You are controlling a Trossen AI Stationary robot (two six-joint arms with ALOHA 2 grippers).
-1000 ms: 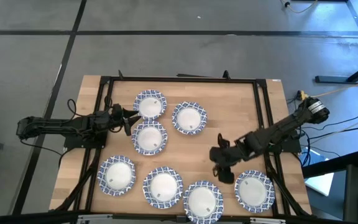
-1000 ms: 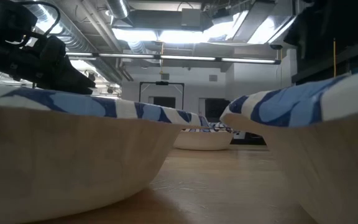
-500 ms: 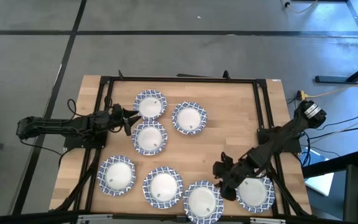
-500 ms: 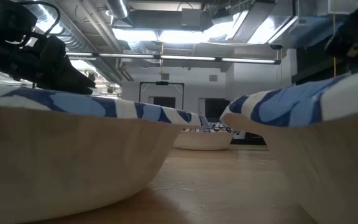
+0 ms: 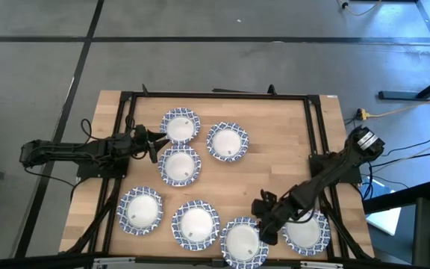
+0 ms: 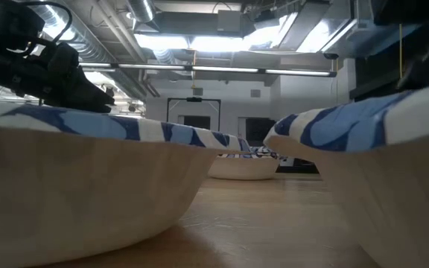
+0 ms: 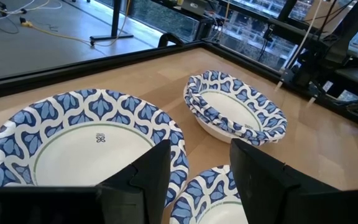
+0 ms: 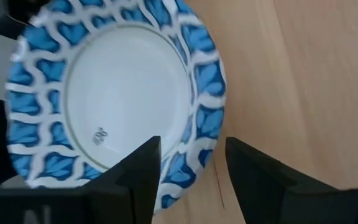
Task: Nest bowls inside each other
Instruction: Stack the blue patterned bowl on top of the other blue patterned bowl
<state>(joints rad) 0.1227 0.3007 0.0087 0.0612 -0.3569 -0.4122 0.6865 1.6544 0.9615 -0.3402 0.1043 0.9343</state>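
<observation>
Right gripper (image 5: 263,228), jaws open and empty, has swung from table middle toward 5 o'clock, now over rim of blue-and-white lattice paper bowl (image 5: 243,241): likely next pick for nesting. Seven bowl spots spread across wooden table (image 5: 275,142). Left gripper (image 5: 157,147) unmoved at 9 o'clock, open beside bowl (image 5: 179,166).

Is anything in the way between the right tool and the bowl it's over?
Nothing visible is. The right tool hangs open right above the rim of the bowl at the table's near edge. In the right wrist view its fingers frame that bowl's rim with nothing between them.
</observation>
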